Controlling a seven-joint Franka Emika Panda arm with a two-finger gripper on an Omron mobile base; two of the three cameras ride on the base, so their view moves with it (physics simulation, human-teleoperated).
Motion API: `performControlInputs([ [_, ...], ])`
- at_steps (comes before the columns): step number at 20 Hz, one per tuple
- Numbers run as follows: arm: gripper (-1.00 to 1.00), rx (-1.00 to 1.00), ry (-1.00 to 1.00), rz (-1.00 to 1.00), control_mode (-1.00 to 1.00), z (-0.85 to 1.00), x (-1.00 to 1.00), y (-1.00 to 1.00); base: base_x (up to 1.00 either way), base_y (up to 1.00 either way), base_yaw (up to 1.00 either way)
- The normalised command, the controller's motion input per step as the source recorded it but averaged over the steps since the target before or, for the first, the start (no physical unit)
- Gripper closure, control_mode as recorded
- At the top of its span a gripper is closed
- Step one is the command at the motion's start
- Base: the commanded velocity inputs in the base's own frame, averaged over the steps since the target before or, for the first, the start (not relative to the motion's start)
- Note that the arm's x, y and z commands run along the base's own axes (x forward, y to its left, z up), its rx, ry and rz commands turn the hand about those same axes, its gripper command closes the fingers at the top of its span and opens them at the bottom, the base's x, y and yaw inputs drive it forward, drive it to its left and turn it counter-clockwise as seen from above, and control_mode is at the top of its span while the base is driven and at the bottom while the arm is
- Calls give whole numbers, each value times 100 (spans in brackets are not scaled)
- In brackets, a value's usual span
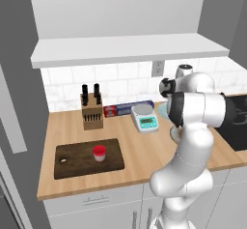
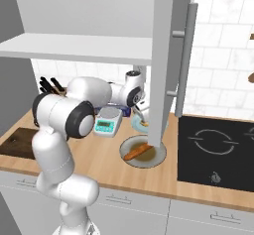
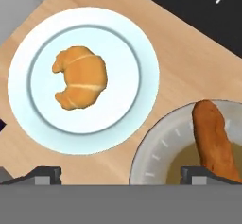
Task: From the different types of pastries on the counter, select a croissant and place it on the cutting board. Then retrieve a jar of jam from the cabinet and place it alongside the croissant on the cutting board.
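In the hand view the golden croissant [image 3: 81, 77] lies on a white round plate [image 3: 142, 76]. My gripper [image 3: 121, 176] hovers above it, open, its dark fingertips [image 3: 45, 175] wide apart with nothing between them. The long orange-brown pastry [image 3: 213, 140] rests on a grey plate [image 3: 156, 157] beside it, also seen as pastry [image 2: 138, 151] on the counter [image 2: 104, 164]. The jar of jam [image 1: 99, 152] stands upright on the dark cutting board [image 1: 77, 163] at the counter's left. The cabinet shelf [image 1: 130, 49] hangs above.
An open cabinet door [image 2: 166, 60] hangs just right of my hand and hides part of the croissant plate. A knife block [image 1: 91, 111], foil box [image 1: 128, 109] and kitchen scale [image 1: 145, 117] stand along the wall. The black stove [image 2: 218, 149] lies to the right.
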Motion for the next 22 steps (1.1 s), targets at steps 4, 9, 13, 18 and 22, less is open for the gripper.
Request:
performControlInputs([
  [4,-100,0,-6,-1,-100,-13,50,-31,0,0,0],
  [9,-100,1,0,0,-100,-24,39,-43,0,0,0],
  [13,-100,0,-2,1,-100,-13,51,-23,0,0,0],
  [18,-100,1,-2,4,-100,-1,33,-3,0,0,0],
  [22,-100,2,0,9,-100,-12,8,-4,0,0,0],
])
